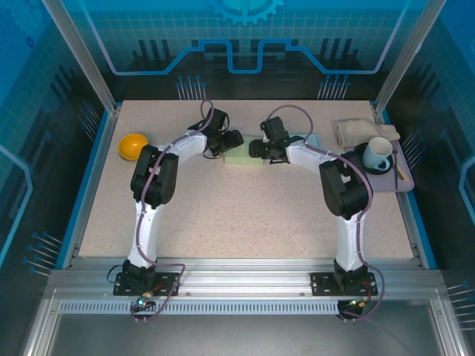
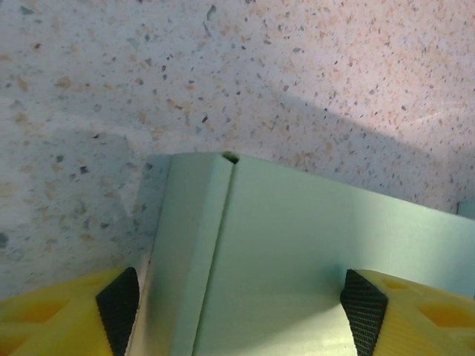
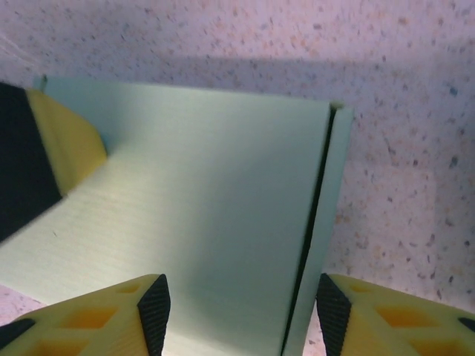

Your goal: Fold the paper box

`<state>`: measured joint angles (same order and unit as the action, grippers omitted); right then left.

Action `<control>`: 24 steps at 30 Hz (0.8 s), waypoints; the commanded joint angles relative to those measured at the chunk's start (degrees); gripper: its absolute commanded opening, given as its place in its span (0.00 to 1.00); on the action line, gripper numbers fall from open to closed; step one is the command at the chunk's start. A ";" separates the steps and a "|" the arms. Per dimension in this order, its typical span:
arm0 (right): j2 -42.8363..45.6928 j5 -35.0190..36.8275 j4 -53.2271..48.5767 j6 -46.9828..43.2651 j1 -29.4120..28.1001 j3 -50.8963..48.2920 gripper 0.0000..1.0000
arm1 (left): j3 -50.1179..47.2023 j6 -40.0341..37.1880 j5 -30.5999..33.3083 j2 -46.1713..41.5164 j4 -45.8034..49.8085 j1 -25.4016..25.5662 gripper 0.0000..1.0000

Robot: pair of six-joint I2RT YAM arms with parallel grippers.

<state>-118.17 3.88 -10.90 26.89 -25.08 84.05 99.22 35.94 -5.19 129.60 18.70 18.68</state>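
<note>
Two arms, one small box, and part of it is buried under hardware. The paper box [image 1: 243,158], pale green and low, lies on the speckled worktop [image 1: 245,222] toward the far middle. From above, both wrists crowd over it, but its near side and much of its top peek out between them.

Left pincer [image 2: 241,315]: jaws spread wide over the box's left end, nothing pinched between them. Its wrist camera shows a narrow flap folded along a crease, with a tiny gap at the far corner. One black pad [image 2: 119,304] sits right at the flap's outer edge and the other is over the main panel. Can't tell if either actually touches the cardboard, and the frame's bottom edge cuts the fingers off.

Right pincer [image 3: 243,315]: also open, straddling the right end, where another narrow flap meets the panel with a dark slit between them. One pad is over the panel, the other just outside the flap. A blurry yellow-and-black finger [image 3: 67,141] of the left pincer pokes in at the picture's left side.

Well apart from the box there's an orange bowl [image 1: 133,145] on the left. On the right is a tray [image 1: 404,185] carrying a cup [image 1: 378,154], with a rumpled cloth [image 1: 364,130] just behind. Can't see what's inside the cup.
</note>
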 commanded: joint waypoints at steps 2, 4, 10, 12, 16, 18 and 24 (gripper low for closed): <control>8.10 0.29 -4.41 -4.15 0.56 1.22 0.58 | -1.56 -3.12 1.00 -10.49 4.03 -2.59 0.82; 12.89 1.13 -5.45 -5.13 0.85 -1.38 0.60 | -5.15 -4.44 1.90 -16.17 3.63 -3.48 0.98; 32.45 5.55 -6.95 -9.70 1.76 -16.26 0.79 | -22.76 -13.22 10.22 -40.51 0.97 -4.61 0.99; 41.32 7.82 -6.09 -11.36 2.34 -23.40 1.00 | -33.94 -16.13 14.05 -50.97 -4.40 -4.74 0.99; 57.61 14.46 -2.86 -15.84 3.50 -38.39 1.00 | -56.33 -23.04 22.72 -68.09 -16.96 -4.70 0.99; 65.38 15.05 4.75 -20.43 4.17 -49.18 1.00 | -65.76 -23.72 28.67 -73.81 -21.19 -4.95 0.99; 71.80 20.55 25.77 -23.49 10.83 -70.49 1.00 | -81.45 -27.68 36.89 -77.65 -34.97 -5.91 0.99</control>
<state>-46.11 19.70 2.17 5.80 -17.85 17.76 22.35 13.08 24.58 53.28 -2.96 13.50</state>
